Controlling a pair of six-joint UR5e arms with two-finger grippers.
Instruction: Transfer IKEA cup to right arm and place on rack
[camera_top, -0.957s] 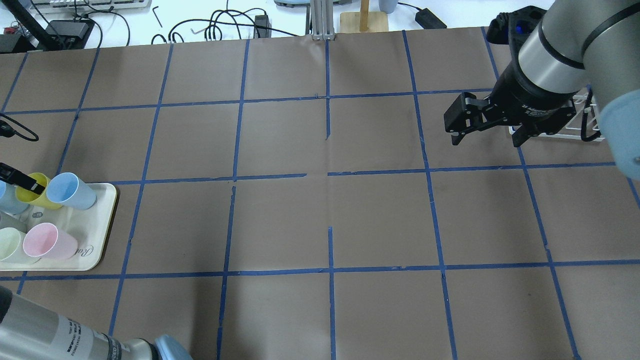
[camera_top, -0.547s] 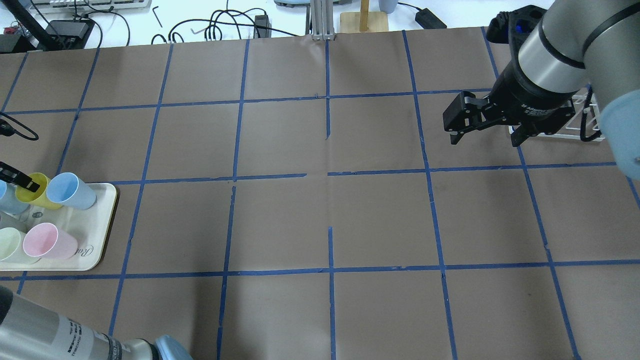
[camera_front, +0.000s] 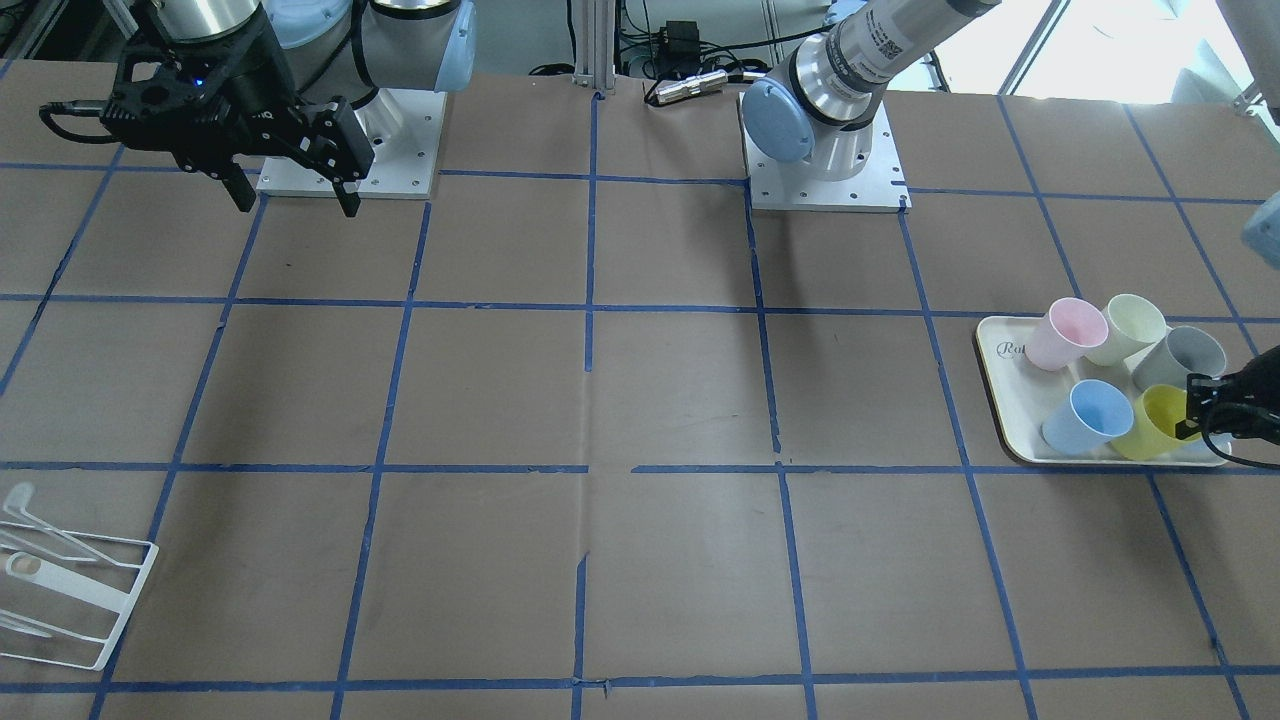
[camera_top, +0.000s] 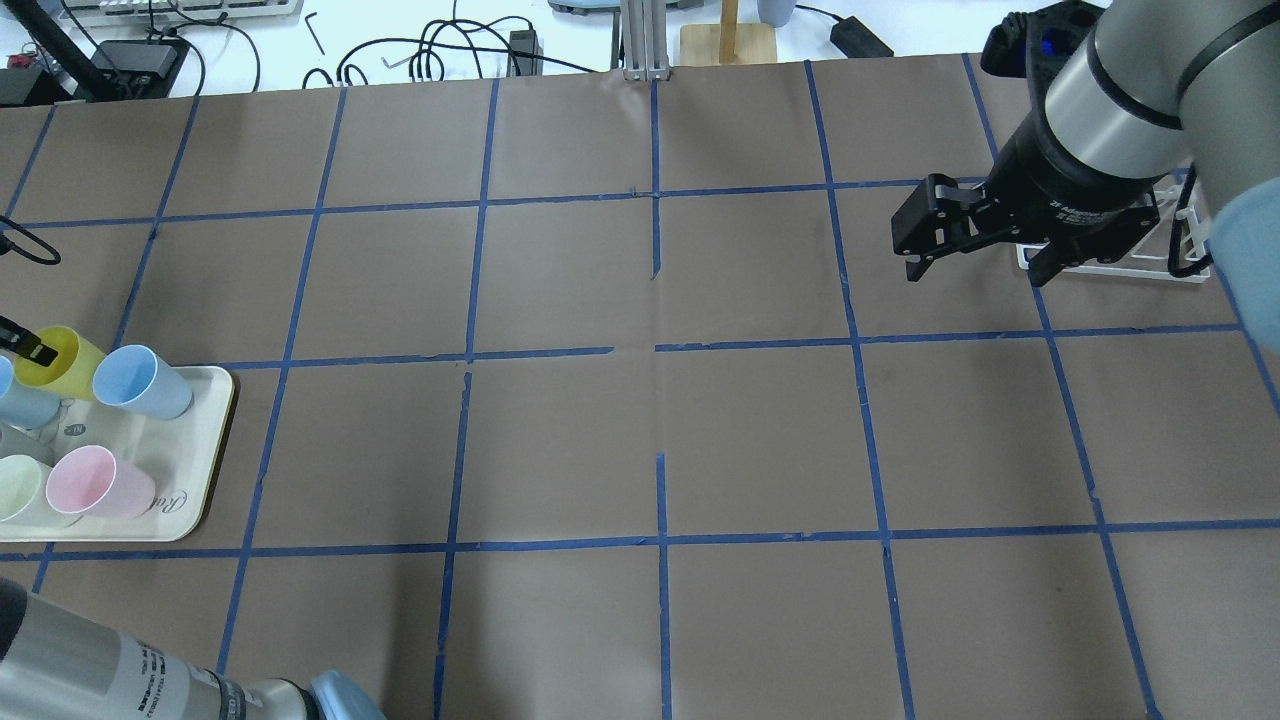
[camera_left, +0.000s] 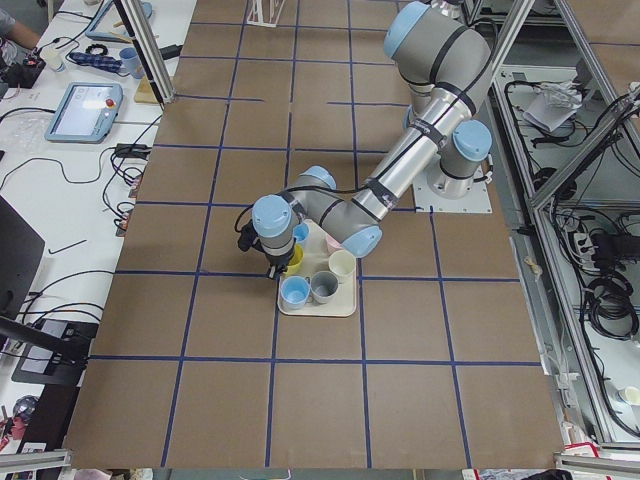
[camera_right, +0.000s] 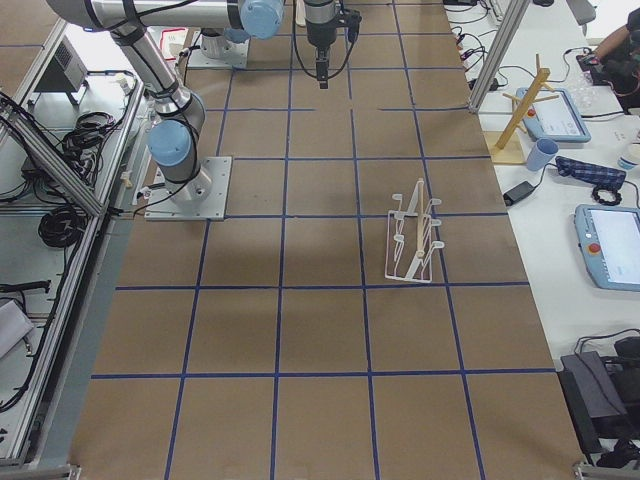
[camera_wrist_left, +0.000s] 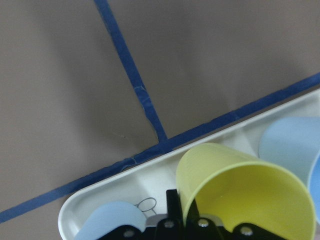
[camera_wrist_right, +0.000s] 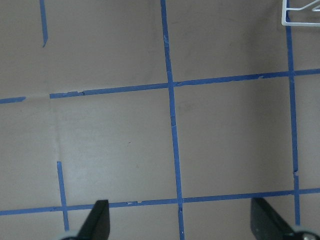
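IKEA cup (camera_top: 70, 350): tilted, its wall pinched at the rim by the left gripper (camera_top: 38, 352).
Place: at the far edge of the cream tray (camera_top: 190, 500), just beside a light blue cup (camera_top: 135, 380).
Right gripper (camera_top: 973, 276): jaws spread wide, empty, hovering near the rack (camera_right: 412, 232).
Rack: well apart from the tray.

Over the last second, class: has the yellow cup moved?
Yes. The yellow cup has shifted up the overhead view, now higher than the light blue cup beside it, which stayed put on the tray.
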